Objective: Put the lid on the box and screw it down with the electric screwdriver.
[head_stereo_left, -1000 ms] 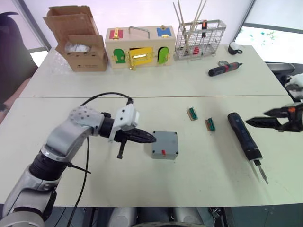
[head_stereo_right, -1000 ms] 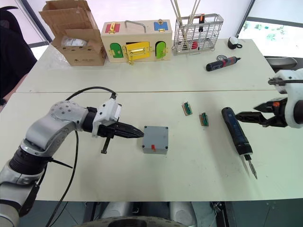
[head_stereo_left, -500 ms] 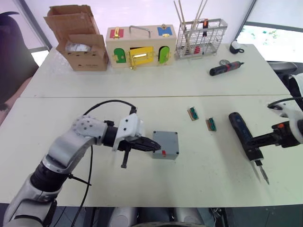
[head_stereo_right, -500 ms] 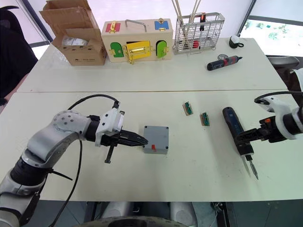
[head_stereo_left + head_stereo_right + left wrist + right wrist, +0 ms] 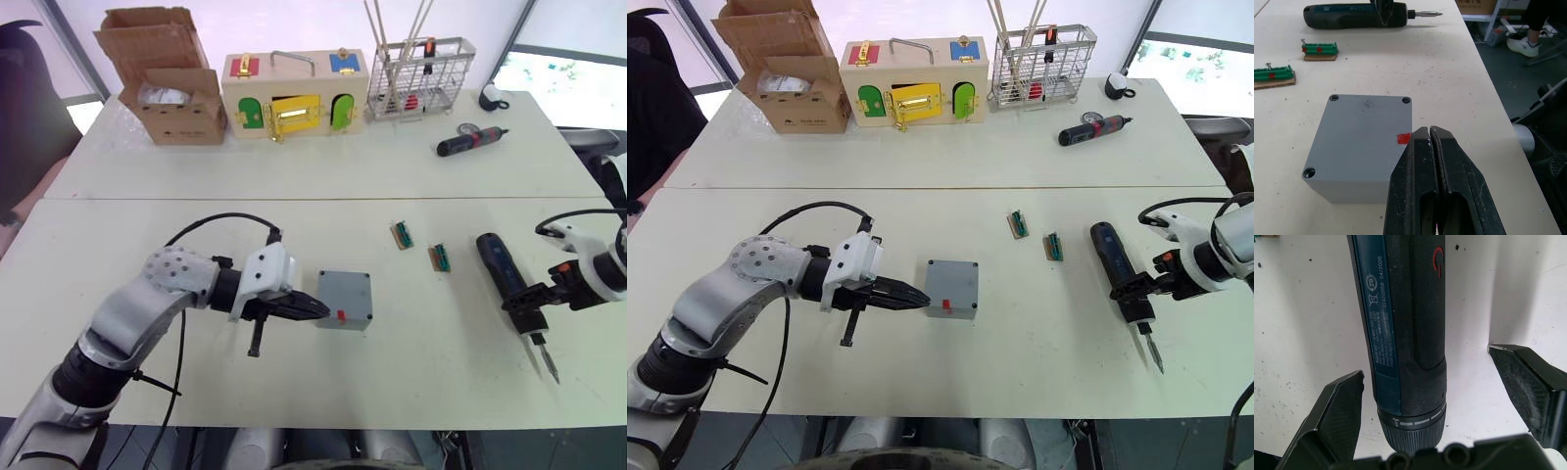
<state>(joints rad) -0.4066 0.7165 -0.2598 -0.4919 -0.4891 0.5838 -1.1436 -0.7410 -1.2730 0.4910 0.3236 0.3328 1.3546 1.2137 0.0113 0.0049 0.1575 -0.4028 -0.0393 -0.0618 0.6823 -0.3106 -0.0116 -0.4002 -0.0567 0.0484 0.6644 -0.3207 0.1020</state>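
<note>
With the right claw (image 5: 1432, 404) spread wide astride the thick dark blue-black electric screwdriver (image 5: 1116, 266) — close squarely on its barrel — the closed left claw (image 5: 1430, 142) hovers at the edge of the square grey plastic box (image 5: 344, 299).

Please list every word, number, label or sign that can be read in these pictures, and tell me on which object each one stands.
"04/2026": white print along the body of the electric screwdriver.
"23" in a small circle: same print strip.
Red power symbol: on its black grip.
Crossed-out bin symbol: same strip.
Smaller lines of white print there: too small to read.
Dark print on the cardboard carton: too small to read.
Red mark on the box: no text.
</note>
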